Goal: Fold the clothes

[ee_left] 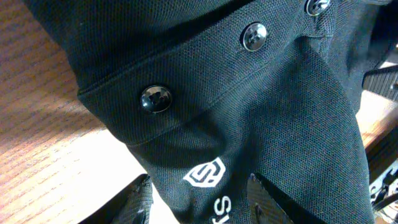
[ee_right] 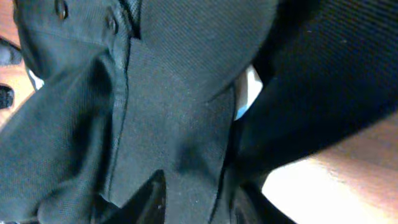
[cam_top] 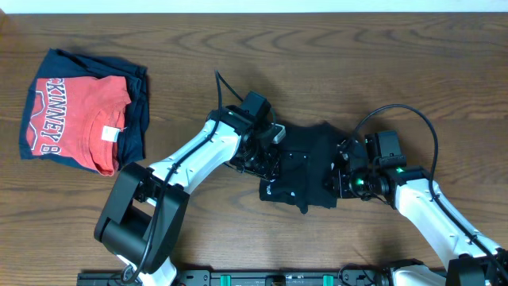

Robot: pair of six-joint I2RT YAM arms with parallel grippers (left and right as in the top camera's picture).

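Between the fingers of the left end effector [ee_left: 199, 202] ran a fold of the black shirt [ee_left: 286, 124], a soft knit with a buttoned placket [ee_left: 186, 81], but we logged it as part open, not clamped on cloth. The right end effector [ee_right: 199, 199] also had cloth between its fingers, but we could not tell grip from release. We judged the shirt light, limp and not slippery, best taken at hem or shoulder seams. It lay crumpled mid-worktop [cam_top: 238, 48] between both arms, and no container showed, only a red T-shirt [cam_top: 75, 119] atop a navy folded garment [cam_top: 136, 119] far left.
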